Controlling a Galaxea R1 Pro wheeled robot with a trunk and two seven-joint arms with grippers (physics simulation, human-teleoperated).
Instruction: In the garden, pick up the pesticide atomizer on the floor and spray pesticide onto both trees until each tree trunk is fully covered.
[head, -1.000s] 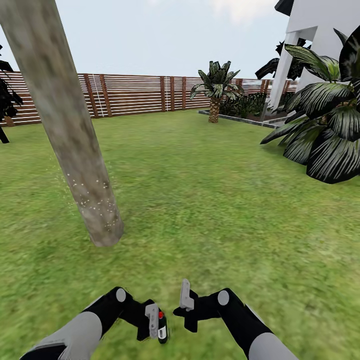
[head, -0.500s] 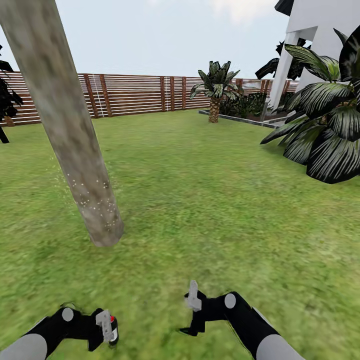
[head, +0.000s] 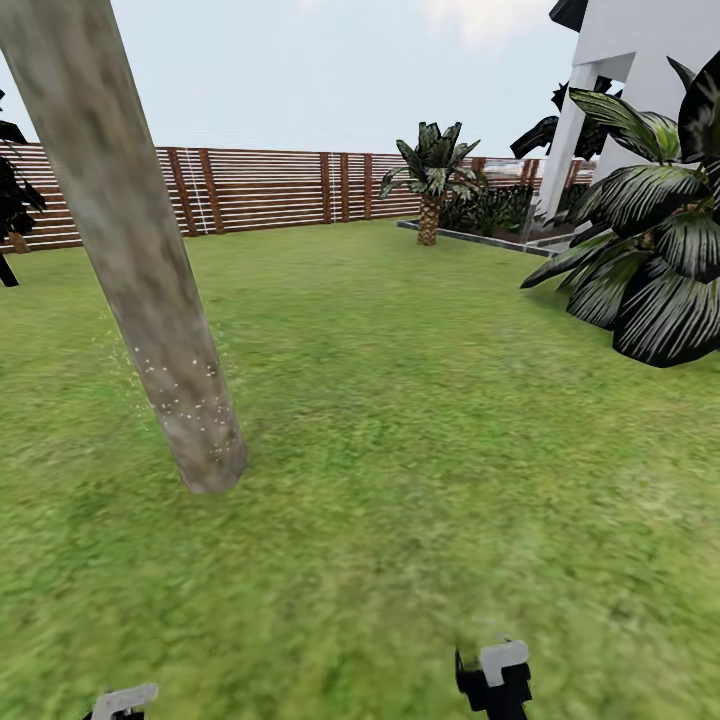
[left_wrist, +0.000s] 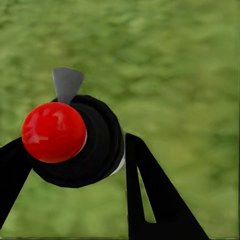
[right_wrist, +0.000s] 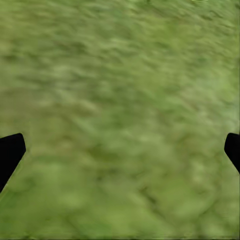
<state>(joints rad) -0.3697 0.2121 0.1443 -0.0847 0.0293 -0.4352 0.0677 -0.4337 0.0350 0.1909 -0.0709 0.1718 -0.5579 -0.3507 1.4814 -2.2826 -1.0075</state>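
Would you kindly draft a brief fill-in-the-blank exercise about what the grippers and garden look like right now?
1. The left gripper is shut on the pesticide atomizer, whose top is coloured ____.
2. The right gripper is open above the ____.
3. Whitish specks dot the lower part of the tree ____.
4. A brown slatted wooden ____ bounds the lawn's far edge.

Missing words: red; grass; trunk; fence

The grass (head: 400, 400) lies open from the near edge to the far wooden fence (head: 260, 188). A leaning tree trunk (head: 150, 300) blocks the near left. Large dark-leaved plants (head: 650, 270) crowd the right side. A short palm (head: 430, 185) stands far off by the fence.
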